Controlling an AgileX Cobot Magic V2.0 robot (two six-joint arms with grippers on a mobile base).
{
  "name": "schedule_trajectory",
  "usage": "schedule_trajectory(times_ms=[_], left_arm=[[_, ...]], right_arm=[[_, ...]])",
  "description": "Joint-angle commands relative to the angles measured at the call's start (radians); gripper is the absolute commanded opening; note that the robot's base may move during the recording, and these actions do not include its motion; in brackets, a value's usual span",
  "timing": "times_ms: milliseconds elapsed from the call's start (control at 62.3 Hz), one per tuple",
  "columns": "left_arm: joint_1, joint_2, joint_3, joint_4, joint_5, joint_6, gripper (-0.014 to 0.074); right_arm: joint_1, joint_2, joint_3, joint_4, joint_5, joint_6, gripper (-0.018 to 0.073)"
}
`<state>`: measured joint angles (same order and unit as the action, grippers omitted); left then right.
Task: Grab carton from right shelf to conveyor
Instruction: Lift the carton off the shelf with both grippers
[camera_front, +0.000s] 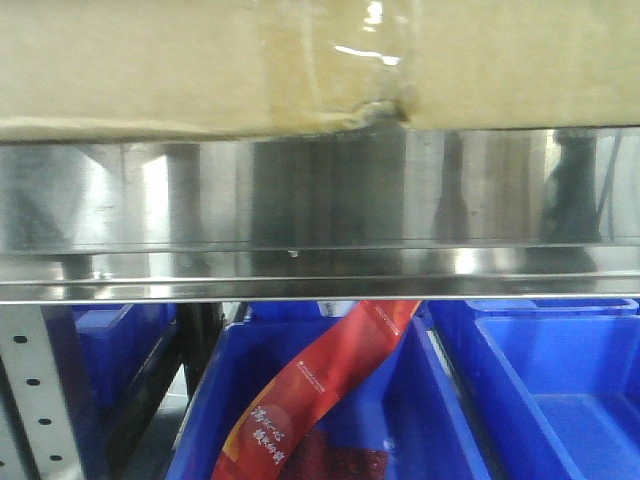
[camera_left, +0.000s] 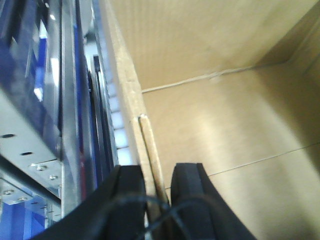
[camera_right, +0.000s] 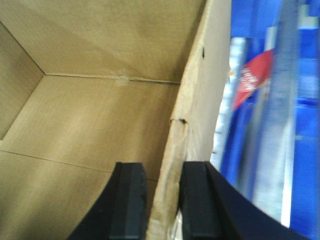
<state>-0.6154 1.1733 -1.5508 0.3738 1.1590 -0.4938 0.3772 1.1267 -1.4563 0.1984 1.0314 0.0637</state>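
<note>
Grasp looks set: my left gripper (camera_left: 157, 207) and right gripper (camera_right: 162, 205) each pinch a carton (camera_left: 210, 125) wall. Next I'd lift evenly, clearing the right shelf (camera_front: 320, 200) beneath them.

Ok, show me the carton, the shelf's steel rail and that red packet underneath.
carton (camera_front: 180, 65), front view, left part of its brown front face.
steel rail (camera_front: 320, 200), front view, middle of its shiny front strip.
red packet (camera_front: 325, 385), front view, middle of its slanted red body.

Carton (camera_left: 215, 125) interior open, roomy. Outside L wall: right shelf (camera_left: 27, 147) metalwork close, tight. Outside R wall: blue bins (camera_right: 305, 165) near.
</note>
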Motion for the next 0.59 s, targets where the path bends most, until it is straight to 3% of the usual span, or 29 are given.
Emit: schedule_trajectory(times_ms=[0,273,577], left_arm=[[-0.01,0.0,-0.001,-0.001,-0.045,0.018,-0.0017],[-0.01,0.0,-0.001,0.045,-0.052,0.018,-0.0017],[-0.01,0.0,-0.001,0.048,-0.052,0.018,-0.0017]], right_arm=[[0.005,-0.02,-0.008,0.018,-0.032,-0.013,-0.0067],[0.005,-0.02,-0.008,0.018,-0.03,-0.013,-0.0067],[0.005,-0.02,-0.008,0.018,-0.03,-0.013,-0.0067]])
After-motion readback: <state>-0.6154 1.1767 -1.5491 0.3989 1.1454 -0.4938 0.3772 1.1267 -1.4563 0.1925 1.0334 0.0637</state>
